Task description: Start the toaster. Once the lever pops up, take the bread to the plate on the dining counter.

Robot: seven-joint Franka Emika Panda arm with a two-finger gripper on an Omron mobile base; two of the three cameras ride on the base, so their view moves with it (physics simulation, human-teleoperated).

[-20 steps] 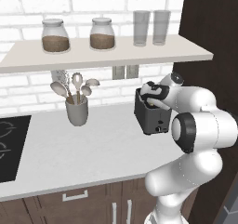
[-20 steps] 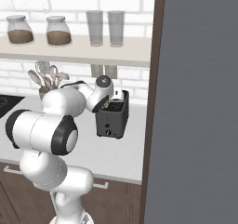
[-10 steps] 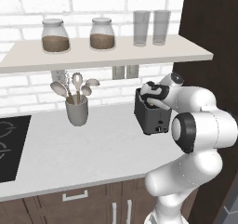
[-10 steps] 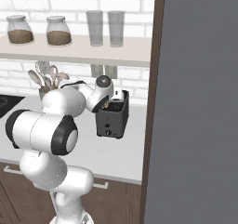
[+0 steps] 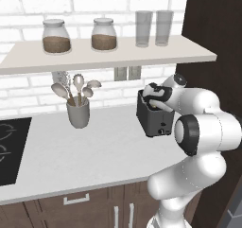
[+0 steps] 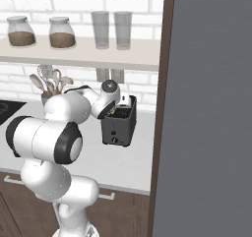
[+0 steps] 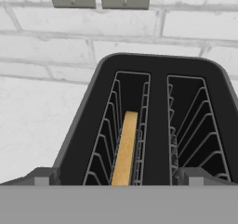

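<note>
The dark toaster (image 5: 153, 121) (image 6: 118, 131) stands on the grey worktop against the brick wall, beside a tall dark cabinet. My gripper (image 5: 154, 97) (image 6: 121, 104) hovers right over its top, pointing down at the slots. In the hand view the toaster (image 7: 158, 79) is seen from above, with the bread (image 7: 125, 148) standing on edge deep in the left slot and the right slot empty. My gripper (image 7: 118, 179) is open, its two fingertips (image 7: 42, 177) set wide apart, the left one by the toaster's left rim and the right one over the right slot. The plate and the dining counter are out of view.
A grey utensil cup (image 5: 78, 114) with spoons stands left of the toaster. A shelf (image 5: 108, 54) with two jars and two glasses hangs low above it. A black cooktop (image 5: 9, 151) is at far left, and the dark cabinet (image 6: 211, 108) walls off the right.
</note>
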